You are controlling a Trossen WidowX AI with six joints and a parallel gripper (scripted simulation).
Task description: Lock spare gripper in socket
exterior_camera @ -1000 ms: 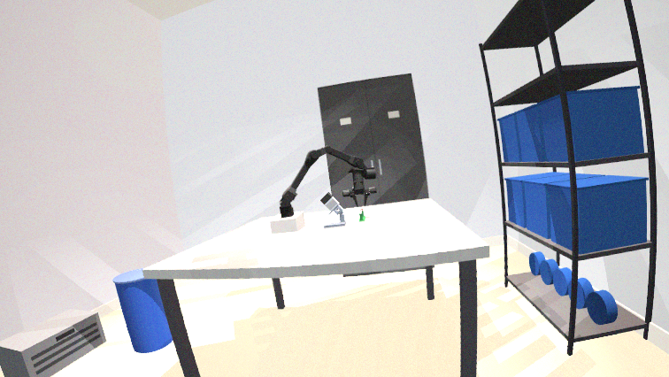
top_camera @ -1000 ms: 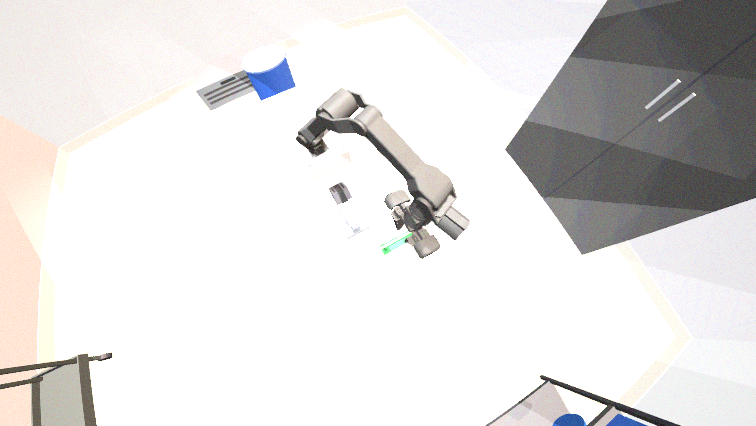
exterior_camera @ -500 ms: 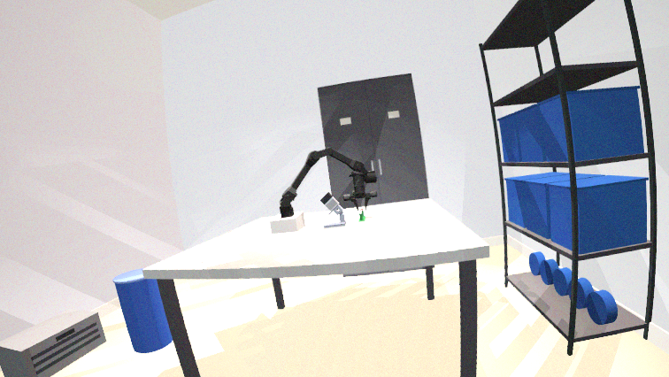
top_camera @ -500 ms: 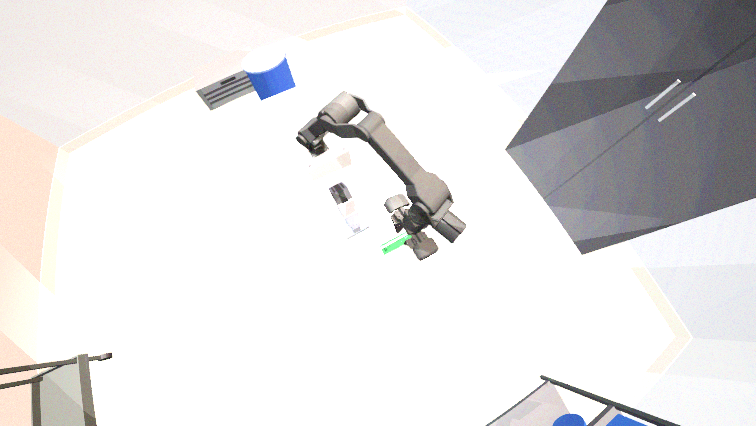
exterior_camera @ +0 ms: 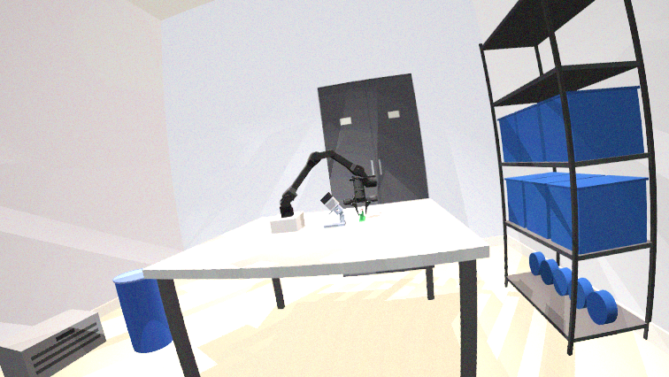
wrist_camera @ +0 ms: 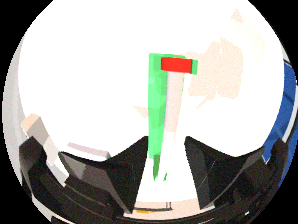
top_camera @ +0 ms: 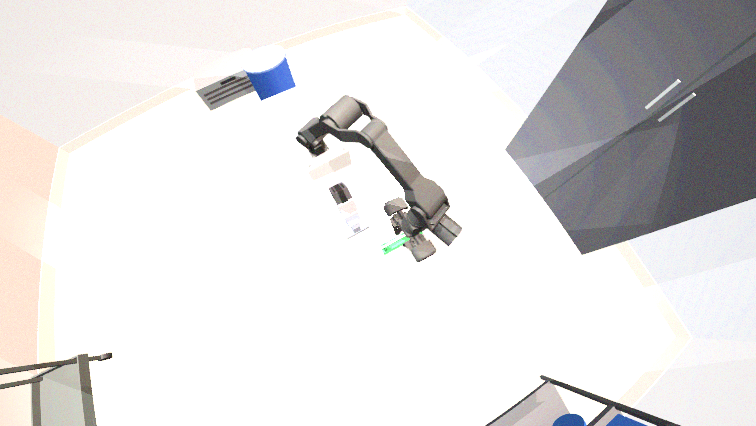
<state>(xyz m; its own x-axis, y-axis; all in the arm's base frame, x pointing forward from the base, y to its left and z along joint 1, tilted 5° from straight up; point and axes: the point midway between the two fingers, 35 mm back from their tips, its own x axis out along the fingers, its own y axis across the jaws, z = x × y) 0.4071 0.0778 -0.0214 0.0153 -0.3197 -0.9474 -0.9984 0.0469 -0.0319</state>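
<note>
A long green piece (top_camera: 392, 246) (exterior_camera: 362, 217) (wrist_camera: 156, 95) lies on the table, with a pale strip along it and a red end (wrist_camera: 176, 65) across its far end. My gripper (top_camera: 406, 232) (exterior_camera: 361, 212) (wrist_camera: 166, 140) points down just over the green piece. Its fingers are part open, one on each side of the green piece's near end in the wrist view, with nothing held. A pale blue-grey stand (top_camera: 355, 226) (exterior_camera: 342, 219) is beside it, with a tilted dark-ended block (top_camera: 340, 193) (exterior_camera: 326, 198) at its top. I cannot tell the socket, pin and spigot apart.
The arm's base stands on a pale block (top_camera: 330, 166) (exterior_camera: 286, 223), on the far side of the stand from the gripper. The white table's front edge (exterior_camera: 318, 269) shows in the exterior view. A dark cabinet (top_camera: 608, 132) (exterior_camera: 374, 140) and shelves with blue boxes (exterior_camera: 603, 126) stand beyond the table.
</note>
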